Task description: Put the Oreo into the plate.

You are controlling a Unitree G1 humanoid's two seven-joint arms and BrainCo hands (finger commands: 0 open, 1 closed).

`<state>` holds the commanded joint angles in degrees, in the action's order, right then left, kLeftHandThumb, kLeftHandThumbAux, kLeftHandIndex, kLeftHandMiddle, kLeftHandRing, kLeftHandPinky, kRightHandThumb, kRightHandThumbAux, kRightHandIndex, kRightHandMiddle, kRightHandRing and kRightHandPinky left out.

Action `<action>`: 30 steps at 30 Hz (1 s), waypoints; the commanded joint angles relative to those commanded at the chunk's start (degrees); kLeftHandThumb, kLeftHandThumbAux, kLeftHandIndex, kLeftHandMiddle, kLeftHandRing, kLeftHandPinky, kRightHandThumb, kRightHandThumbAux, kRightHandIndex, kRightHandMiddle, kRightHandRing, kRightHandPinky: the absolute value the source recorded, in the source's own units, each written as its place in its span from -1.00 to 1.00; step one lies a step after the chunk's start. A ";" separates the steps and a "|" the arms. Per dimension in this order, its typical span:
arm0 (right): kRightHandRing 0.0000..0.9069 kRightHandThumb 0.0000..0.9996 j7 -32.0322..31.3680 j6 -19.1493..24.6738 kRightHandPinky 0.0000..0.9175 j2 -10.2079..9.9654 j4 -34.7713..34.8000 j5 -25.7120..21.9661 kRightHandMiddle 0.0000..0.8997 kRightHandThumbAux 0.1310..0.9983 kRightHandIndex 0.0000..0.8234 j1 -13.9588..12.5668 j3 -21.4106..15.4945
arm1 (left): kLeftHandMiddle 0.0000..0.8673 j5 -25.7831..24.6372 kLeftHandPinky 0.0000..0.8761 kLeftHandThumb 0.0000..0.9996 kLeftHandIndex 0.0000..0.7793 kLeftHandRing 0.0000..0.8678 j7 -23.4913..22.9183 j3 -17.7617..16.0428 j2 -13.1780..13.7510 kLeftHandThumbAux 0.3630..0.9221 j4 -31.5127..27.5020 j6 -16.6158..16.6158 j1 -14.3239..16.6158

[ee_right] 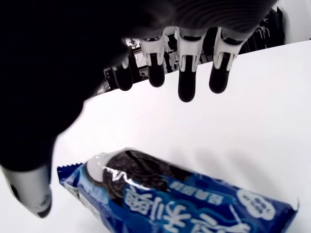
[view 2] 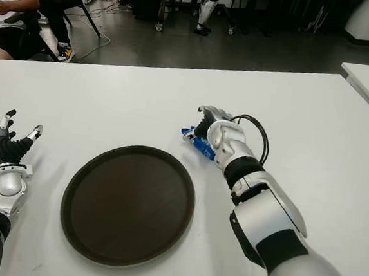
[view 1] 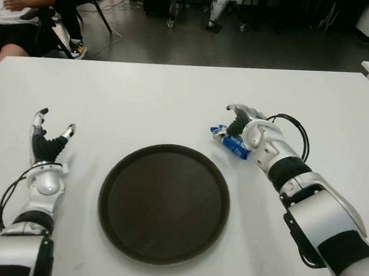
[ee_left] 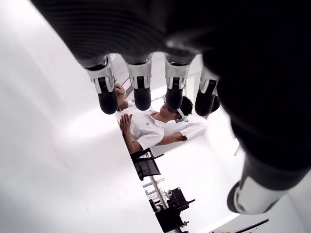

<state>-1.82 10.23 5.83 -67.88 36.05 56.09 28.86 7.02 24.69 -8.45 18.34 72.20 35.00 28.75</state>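
Blue Oreo pack (ee_right: 180,194) partly hidden under open right hand (view 1: 247,125), beside plate (view 1: 165,201)

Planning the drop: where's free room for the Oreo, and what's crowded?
The plate is entirely bare inside its rim. The table is open beyond the plate, and between the plate and the open left hand. The only crowded spot is off the plate's far right rim: the Oreo pack under the open right hand.
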 joint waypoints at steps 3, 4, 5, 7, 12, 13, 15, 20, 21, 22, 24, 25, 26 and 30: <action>-0.67 -1.00 -0.91 0.52 -0.56 0.14 0.11 0.11 -0.72 0.16 -0.81 0.13 0.36 | -0.96 -0.12 -0.97 -1.00 -0.96 -1.00 -0.21 -0.02 0.05 0.19 0.05 -0.26 0.07; -0.66 -1.00 -1.28 0.69 -0.54 0.21 0.13 0.15 -0.71 0.16 -0.80 0.18 0.48 | -0.96 -0.16 -0.97 -1.00 -0.96 -1.00 -0.30 -0.05 0.07 0.19 0.07 -0.38 0.09; -0.66 -1.00 -1.53 0.80 -0.53 0.25 0.17 0.17 -0.71 0.16 -0.79 0.21 0.57 | -0.96 -0.19 -0.97 -1.00 -0.96 -1.00 -0.36 -0.06 0.09 0.19 0.08 -0.45 0.10; -0.64 -1.00 -2.29 0.84 -0.50 0.58 0.14 0.38 -0.69 0.15 -0.76 0.19 0.92 | -0.96 -0.12 -0.98 -1.00 -0.95 -1.00 -0.38 0.01 0.12 0.19 0.13 -0.66 0.11; -0.63 -1.00 -3.49 1.26 -0.52 1.00 -1.00 1.06 -0.69 0.14 -0.75 0.25 1.78 | -0.97 0.44 -0.99 -1.00 -0.95 -1.00 0.28 0.39 0.23 0.16 0.06 -0.69 -0.08; -0.64 -1.00 -3.79 1.55 -0.53 0.98 -1.05 1.19 -0.69 0.14 -0.76 0.34 1.93 | -0.97 0.52 -1.00 -1.00 -0.96 -1.00 0.40 0.44 0.25 0.16 0.03 -0.69 -0.11; -0.64 -1.00 -4.07 1.81 -0.53 0.95 -1.04 1.30 -0.69 0.14 -0.76 0.42 2.05 | -0.98 0.57 -1.00 -1.00 -0.96 -1.00 0.50 0.48 0.27 0.15 0.01 -0.70 -0.14; -0.62 -1.00 -5.77 3.49 -0.45 1.10 -1.35 1.45 -0.69 0.13 -0.74 0.75 2.18 | -0.98 1.07 -1.00 -1.00 -0.97 -1.00 0.91 0.94 0.53 0.16 -0.11 -0.95 -0.15; -0.62 -1.00 -5.96 3.73 -0.44 1.10 -1.36 1.45 -0.69 0.13 -0.73 0.77 2.18 | -0.98 1.12 -1.00 -1.00 -0.97 -1.00 0.95 0.99 0.54 0.15 -0.11 -0.96 -0.15; -0.62 -1.00 -6.42 3.99 -0.43 1.20 -1.50 1.49 -0.69 0.13 -0.73 0.82 2.24 | -0.98 1.15 -1.00 -1.00 -0.97 -1.00 0.94 1.02 0.54 0.15 -0.10 -1.02 -0.13; -0.61 -1.00 -7.46 4.76 -0.42 1.34 -1.79 1.73 -0.69 0.13 -0.71 1.04 2.52 | -0.99 1.14 -1.00 -1.00 -0.98 -1.00 0.88 0.99 0.51 0.13 -0.07 -1.15 -0.08; -0.60 -1.00 -7.96 5.19 -0.42 1.38 -1.91 1.87 -0.68 0.12 -0.71 1.17 2.69 | -0.99 1.12 -1.00 -1.00 -0.99 -1.00 0.85 0.96 0.50 0.11 -0.05 -1.21 -0.06; -0.60 -1.00 -8.26 5.48 -0.42 1.39 -1.95 1.97 -0.68 0.12 -0.71 1.25 2.80 | -1.00 1.12 -1.00 -1.00 -0.99 -1.00 0.83 0.93 0.49 0.10 -0.04 -1.24 -0.05; -0.58 -1.00 -9.43 6.85 -0.41 1.34 -1.89 2.16 -0.66 0.11 -0.68 1.52 3.10 | -1.00 0.87 -1.00 -1.00 -0.99 -1.00 0.49 0.67 0.38 0.09 0.03 -1.38 0.10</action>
<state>-11.24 17.08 7.17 -69.76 38.21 57.61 31.95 7.89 25.17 -7.78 18.72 72.23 33.61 28.85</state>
